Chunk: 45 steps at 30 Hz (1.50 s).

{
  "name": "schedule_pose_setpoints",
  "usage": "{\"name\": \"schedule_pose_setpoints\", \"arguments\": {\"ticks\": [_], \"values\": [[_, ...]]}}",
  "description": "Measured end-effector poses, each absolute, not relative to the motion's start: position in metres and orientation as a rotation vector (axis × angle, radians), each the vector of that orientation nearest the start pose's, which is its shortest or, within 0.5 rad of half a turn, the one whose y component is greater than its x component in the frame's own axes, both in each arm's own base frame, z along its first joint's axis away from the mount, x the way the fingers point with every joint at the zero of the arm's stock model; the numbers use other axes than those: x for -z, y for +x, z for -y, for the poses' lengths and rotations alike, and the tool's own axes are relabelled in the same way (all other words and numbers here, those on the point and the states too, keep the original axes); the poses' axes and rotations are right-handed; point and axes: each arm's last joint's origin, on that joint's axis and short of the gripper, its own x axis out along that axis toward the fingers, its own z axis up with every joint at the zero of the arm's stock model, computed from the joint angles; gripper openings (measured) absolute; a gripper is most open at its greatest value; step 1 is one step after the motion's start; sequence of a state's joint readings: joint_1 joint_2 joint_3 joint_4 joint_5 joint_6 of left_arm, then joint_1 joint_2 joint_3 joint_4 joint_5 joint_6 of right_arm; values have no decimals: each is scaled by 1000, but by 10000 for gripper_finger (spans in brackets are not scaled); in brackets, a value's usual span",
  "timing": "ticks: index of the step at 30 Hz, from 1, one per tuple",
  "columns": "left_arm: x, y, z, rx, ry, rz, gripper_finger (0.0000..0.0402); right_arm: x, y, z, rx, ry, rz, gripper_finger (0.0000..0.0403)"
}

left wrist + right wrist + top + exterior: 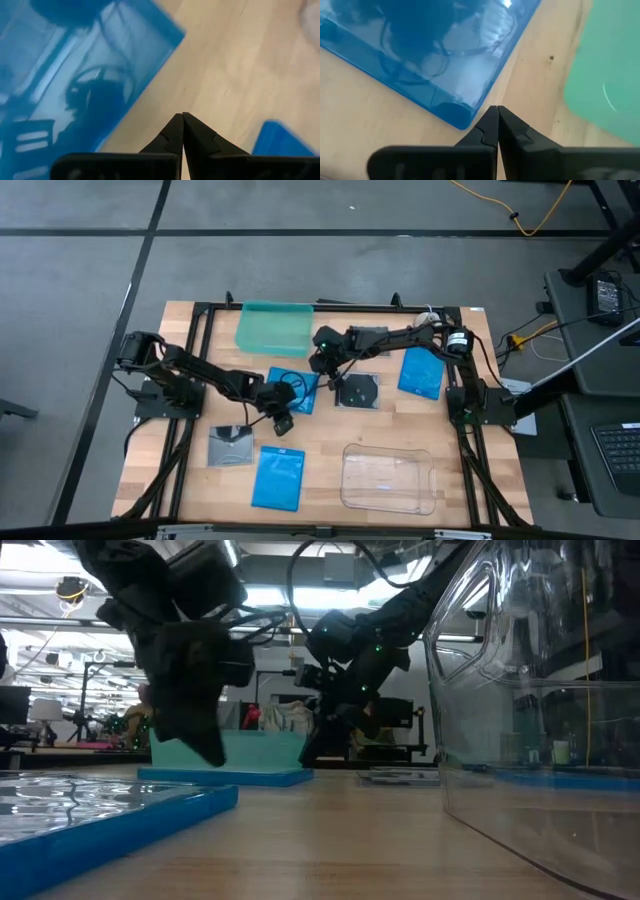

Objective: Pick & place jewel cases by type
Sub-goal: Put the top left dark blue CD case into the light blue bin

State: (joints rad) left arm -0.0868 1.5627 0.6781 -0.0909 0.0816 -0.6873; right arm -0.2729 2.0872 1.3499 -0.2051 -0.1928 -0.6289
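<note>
Both pincers meet at the same blue case, the one that lies in the middle of the worktop and just in front of the teal tray. The left pincer has its two fingers pressed together with nothing between them, and its tip stands low over bare wood just beside the front edge of this case; the right pincer is also pressed together and empty, with its tip at the case's far corner, between the case and the teal tray. I think they are held like this because the case lies flat and is too thin to be pinched from above, so closed tips can push or lift an edge first, one from each side. Whether either tip touches the case, I cannot tell. The other cases lie loose around this one: a dark square case just beside it, a blue case further on that side, a dark square case and another blue case nearer the front edge. The clear tray at the front holds nothing, and I see no case inside the teal tray, so the sorting seems not yet begun.
</note>
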Motion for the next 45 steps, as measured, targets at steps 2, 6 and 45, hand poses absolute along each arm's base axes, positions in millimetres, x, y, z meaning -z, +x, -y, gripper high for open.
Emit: {"name": "schedule_pose_setpoints", "arguments": {"ticks": [2, 6, 45], "values": [[-134, 269, 28, -203, -626, -1035, 3, -135, 414, 110, -217, -366, -897, 8], [-129, 261, 29, -266, -606, -1108, 1, -134, 415, 109, -236, -356, -889, 8], [-130, 238, -14, -612, -358, -1198, 3, -106, 426, 47, -595, -112, -831, 8]]}}
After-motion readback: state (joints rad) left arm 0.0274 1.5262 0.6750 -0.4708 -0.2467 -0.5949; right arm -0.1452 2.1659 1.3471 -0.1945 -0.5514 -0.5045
